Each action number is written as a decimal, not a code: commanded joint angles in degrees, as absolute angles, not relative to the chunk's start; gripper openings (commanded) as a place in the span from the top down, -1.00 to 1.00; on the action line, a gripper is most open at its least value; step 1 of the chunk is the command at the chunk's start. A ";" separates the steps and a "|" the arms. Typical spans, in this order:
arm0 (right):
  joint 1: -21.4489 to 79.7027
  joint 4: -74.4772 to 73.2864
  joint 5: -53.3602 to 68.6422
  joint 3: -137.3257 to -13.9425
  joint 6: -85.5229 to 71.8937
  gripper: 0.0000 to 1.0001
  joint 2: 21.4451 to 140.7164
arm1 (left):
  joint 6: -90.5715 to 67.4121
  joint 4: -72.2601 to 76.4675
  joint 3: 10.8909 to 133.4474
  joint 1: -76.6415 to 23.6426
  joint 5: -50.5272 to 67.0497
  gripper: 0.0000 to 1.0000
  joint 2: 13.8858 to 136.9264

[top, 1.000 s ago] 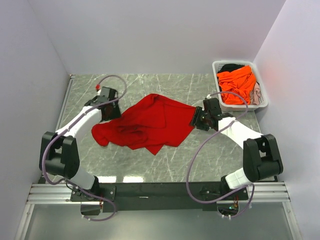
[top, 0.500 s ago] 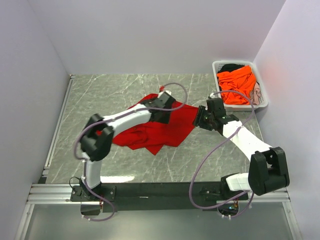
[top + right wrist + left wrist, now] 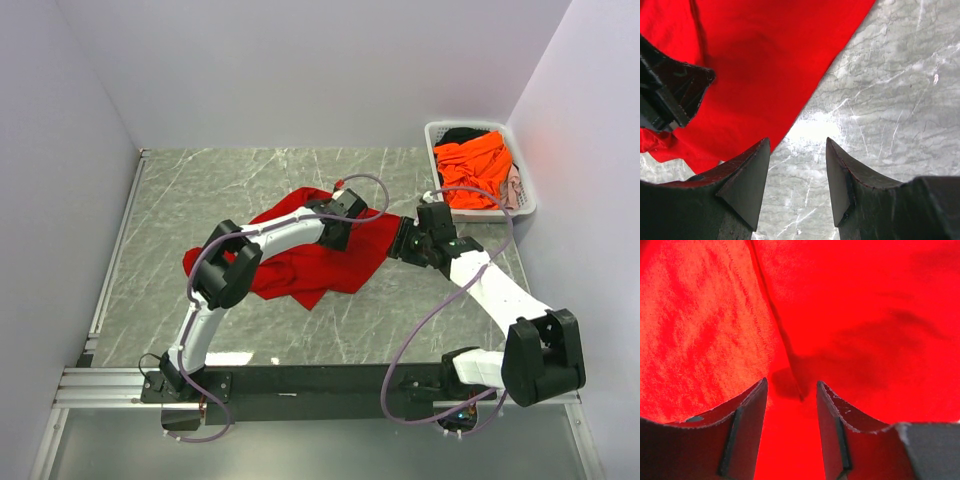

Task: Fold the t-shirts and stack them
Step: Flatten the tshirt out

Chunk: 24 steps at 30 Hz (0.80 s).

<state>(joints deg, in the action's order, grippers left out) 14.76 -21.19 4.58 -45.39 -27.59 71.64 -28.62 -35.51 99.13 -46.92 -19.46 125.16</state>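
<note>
A bright red t-shirt [image 3: 290, 262] lies crumpled in the middle of the marble table. My left gripper [image 3: 338, 235] reaches across onto its right part. In the left wrist view its jaws [image 3: 791, 382] stand apart just above the red cloth, with a seam fold [image 3: 799, 392] ahead of the tips. My right gripper [image 3: 400, 243] sits at the shirt's right edge. In the right wrist view it [image 3: 797, 140] is open over bare marble, the red t-shirt [image 3: 765, 60] to its left. An orange t-shirt [image 3: 475, 165] tops the basket, over dark and pale ones.
The white slotted basket [image 3: 528, 205] stands at the back right against the wall. Walls close in the table on the left, back and right. The left gripper's black body [image 3: 665, 95] shows close beside the right gripper. Bare marble [image 3: 200, 190] lies left and in front.
My left arm has swung from the shirt's left edge across to its right part, and its jaws have narrowed. The right gripper shifted slightly right and stayed open.
</note>
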 commanded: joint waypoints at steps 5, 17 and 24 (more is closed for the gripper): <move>14.85 -19.95 5.18 -44.47 -27.77 -0.11 69.79 | -30.50 -35.86 98.97 -47.02 -22.24 0.00 125.86; 14.94 -20.04 4.74 -43.95 -27.51 -0.11 68.73 | -30.85 -34.98 96.94 -47.02 -22.67 0.26 126.30; 14.85 -20.04 4.40 -43.94 -27.51 -0.11 68.56 | -30.59 -35.15 96.86 -47.02 -22.94 0.62 125.60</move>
<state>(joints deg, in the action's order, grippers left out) 14.76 -21.06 5.17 -44.56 -27.59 70.26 -29.91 -35.00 97.19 -46.92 -21.34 126.02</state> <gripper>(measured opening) 0.557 0.216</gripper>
